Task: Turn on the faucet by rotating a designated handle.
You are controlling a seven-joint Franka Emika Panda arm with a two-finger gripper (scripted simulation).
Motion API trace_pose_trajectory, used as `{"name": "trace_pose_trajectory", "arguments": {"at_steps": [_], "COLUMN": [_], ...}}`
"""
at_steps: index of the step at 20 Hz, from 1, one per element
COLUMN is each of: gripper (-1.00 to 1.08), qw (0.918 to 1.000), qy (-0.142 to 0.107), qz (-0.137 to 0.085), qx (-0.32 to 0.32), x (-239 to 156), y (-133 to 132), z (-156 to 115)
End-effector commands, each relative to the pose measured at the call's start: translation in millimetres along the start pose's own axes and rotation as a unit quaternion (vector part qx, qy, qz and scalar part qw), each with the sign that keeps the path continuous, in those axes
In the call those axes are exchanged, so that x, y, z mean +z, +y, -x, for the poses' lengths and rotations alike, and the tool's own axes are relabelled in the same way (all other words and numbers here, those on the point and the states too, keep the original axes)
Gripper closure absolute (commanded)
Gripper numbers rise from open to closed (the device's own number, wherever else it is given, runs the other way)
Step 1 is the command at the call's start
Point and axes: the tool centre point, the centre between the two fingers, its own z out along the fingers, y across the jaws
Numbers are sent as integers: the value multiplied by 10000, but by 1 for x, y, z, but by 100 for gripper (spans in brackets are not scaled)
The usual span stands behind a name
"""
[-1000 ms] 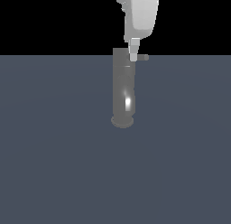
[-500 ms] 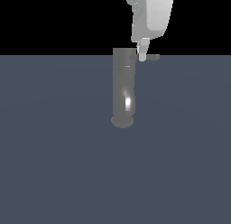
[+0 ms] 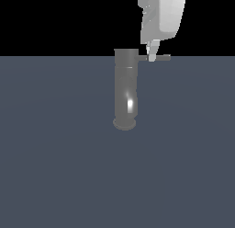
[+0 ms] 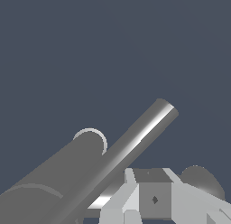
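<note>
The faucet (image 3: 125,84) is a dull grey upright cylinder with a wider base and a bright glint. It stands on the blue-grey surface in the middle of the exterior view. The handle (image 3: 161,58), a thin grey bar, sticks out from its top toward the exterior view's right. My white gripper (image 3: 152,57) comes down from above, its tip against the handle close to the cylinder. In the wrist view the faucet (image 4: 58,173) and the shiny handle (image 4: 144,137) run side by side past my gripper (image 4: 153,205). Its fingers look closed together, with nothing held.
A flat blue-grey surface (image 3: 55,167) spreads all around the faucet, under a black background. In the wrist view a dark rounded shape (image 4: 200,178) shows just beyond the fingers; I cannot tell what it is.
My gripper has shifted toward the exterior view's right. The handle has swung with it and now shows longer on that side.
</note>
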Motion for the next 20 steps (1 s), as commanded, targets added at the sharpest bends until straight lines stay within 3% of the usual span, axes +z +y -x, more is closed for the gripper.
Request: {"name": "trace_pose_trajectory", "arguments": {"at_steps": [1,20], "gripper": [108,108], "qw": [10000,9999], "qy": [8,9], "qz": [-21,-20], "qx": [48,118], "x": [0,0], "y": [-6,-40], "z": [-11,-51]}}
